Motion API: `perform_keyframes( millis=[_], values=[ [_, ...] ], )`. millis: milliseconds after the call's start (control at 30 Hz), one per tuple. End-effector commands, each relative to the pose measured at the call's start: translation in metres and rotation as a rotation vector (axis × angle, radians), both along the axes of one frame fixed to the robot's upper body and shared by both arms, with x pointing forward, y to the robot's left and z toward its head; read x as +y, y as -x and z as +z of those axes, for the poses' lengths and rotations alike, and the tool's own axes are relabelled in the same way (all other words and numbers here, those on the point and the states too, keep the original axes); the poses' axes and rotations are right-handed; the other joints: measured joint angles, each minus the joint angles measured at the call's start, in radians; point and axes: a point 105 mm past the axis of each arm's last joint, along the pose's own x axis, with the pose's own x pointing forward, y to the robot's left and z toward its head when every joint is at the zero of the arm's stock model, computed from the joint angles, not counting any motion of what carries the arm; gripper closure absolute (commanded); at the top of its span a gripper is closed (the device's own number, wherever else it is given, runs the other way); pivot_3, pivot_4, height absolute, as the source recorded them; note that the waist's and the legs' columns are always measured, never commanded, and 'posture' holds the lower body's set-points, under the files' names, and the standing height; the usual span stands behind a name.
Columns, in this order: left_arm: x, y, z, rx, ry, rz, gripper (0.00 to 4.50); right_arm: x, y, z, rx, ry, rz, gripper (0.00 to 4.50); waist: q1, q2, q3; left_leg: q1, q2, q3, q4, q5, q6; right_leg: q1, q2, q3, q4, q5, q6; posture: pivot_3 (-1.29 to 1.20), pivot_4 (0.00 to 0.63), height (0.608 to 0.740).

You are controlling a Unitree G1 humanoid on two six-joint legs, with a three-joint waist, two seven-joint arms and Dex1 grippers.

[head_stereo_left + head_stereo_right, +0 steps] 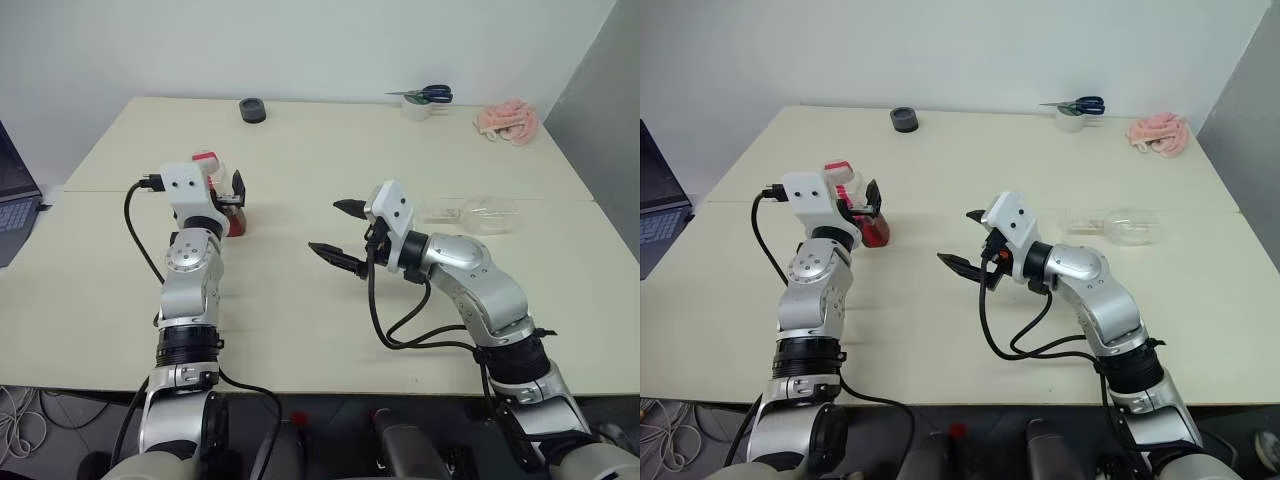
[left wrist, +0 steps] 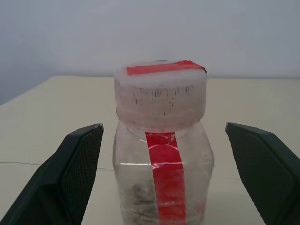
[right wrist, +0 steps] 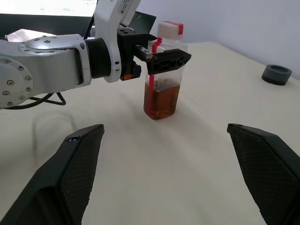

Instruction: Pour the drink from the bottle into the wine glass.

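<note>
Bottle (image 3: 163, 77) upright on table, capped, red strip down side, amber drink (image 3: 161, 100) in lower part. Wine glass (image 1: 478, 214) lying on side, well apart.

Count on table (image 1: 300, 330): one bottle (image 3: 162, 89) holding one portion of amber drink (image 3: 161, 101); one wine glass (image 1: 480, 214), lying on its side. Also one dark round object (image 1: 253, 110), one pair of scissors (image 1: 425, 95) on one white cup (image 1: 416, 109), one pink cloth (image 1: 508, 120). Grippers: two, left gripper (image 2: 164, 176) and right gripper (image 1: 335, 235); one laptop (image 1: 12, 195) at the table's left edge.
</note>
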Motion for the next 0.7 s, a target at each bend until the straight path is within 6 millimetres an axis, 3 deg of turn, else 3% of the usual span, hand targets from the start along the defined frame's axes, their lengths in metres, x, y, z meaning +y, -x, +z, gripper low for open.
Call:
perform_keyframes(
  millis=[33, 233, 500, 700],
  values=[
    [0.002, -0.001, 0.014, -0.048, -0.005, -0.012, 0.02, 0.002, 0.007, 0.012, -0.04, -0.021, 0.019, 0.0, 0.0, 0.0, 0.0, 0.0, 0.0, 0.0, 0.0, 0.0, 0.0, 0.0, 0.0, 0.0, 0.0, 0.0, 0.0, 0.0, 0.15, 0.74],
    [0.005, -0.005, 0.014, -0.049, -0.008, -0.024, 0.02, 0.0, 0.007, 0.012, -0.035, -0.021, 0.02, 0.0, 0.0, 0.0, 0.0, 0.0, 0.0, 0.0, 0.0, 0.0, 0.0, 0.0, 0.0, 0.0, 0.0, 0.0, 0.0, 0.0, 0.15, 0.74],
    [0.006, -0.008, 0.02, -0.075, -0.045, -0.038, 2.41, 0.0, 0.007, 0.012, -0.03, -0.025, 0.024, 0.0, 0.0, 0.0, 0.0, 0.0, 0.0, 0.0, 0.0, 0.0, 0.0, 0.0, 0.0, 0.0, 0.0, 0.0, 0.0, 0.0, 0.15, 0.74],
    [0.009, -0.003, 0.027, -0.096, -0.057, -0.054, 2.43, -0.002, 0.004, 0.015, -0.045, -0.027, 0.012, 0.0, 0.0, 0.0, 0.0, 0.0, 0.0, 0.0, 0.0, 0.0, 0.0, 0.0, 0.0, 0.0, 0.0, 0.0, 0.0, 0.0, 0.15, 0.74]
  ],
)
